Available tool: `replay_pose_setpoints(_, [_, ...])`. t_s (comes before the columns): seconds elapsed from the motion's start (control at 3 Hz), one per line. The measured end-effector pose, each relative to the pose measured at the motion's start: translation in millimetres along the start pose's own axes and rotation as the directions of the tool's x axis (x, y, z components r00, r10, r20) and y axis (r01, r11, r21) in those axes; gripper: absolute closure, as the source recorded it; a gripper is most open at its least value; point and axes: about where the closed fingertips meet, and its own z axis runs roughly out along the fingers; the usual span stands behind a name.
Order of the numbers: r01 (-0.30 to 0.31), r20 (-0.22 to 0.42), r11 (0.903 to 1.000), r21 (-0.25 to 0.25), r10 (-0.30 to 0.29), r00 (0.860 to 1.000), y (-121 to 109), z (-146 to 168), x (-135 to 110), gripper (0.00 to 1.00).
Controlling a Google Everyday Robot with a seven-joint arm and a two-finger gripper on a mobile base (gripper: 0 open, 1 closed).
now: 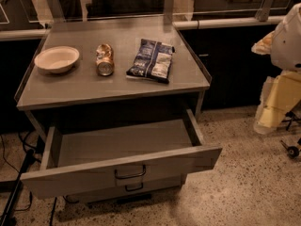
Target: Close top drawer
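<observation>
**Fig. 1.** Cabinet with its drawer pulled out, seen from above and in front.

The tool (266,118) hangs at the right edge of the view, at the lower end of the pale yellow and white arm (289,41). It is above the floor (244,182), well apart from the cabinet and touching nothing; its fingers are wide apart.

The top drawer (70,180) stands far out towards the viewer, left of the tool and below the surface (117,86). Its wide grey front carries 1 dark loop handle (130,172) at the centre. Just beneath it shows 1 lower drawer front (106,193) with 1 smaller handle, pushed further in.

The surface carries 3 things in a row:
- 1 pale bowl (56,59), upright, at the left
- 1 dented can (105,59), in the middle
- 1 dark blue bag (151,60), lying flat at the right

None of the 3 touches another. Dark cables (9,159) trail on the floor at the left.
</observation>
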Motion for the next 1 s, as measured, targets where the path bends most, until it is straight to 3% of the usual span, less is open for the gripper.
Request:
replay_pose_setpoints(0.33, [0.000, 0.000, 1.0000, 0.000, 0.000, 1.000, 0.0, 0.0, 0.0, 0.00])
replay_pose_setpoints(0.67, [0.000, 0.000, 1.0000, 0.000, 0.000, 1.000, 0.0, 0.0, 0.0, 0.11])
replay_pose_setpoints(1.0, [0.000, 0.000, 1.0000, 0.000, 0.000, 1.000, 0.0, 0.0, 0.0, 0.35])
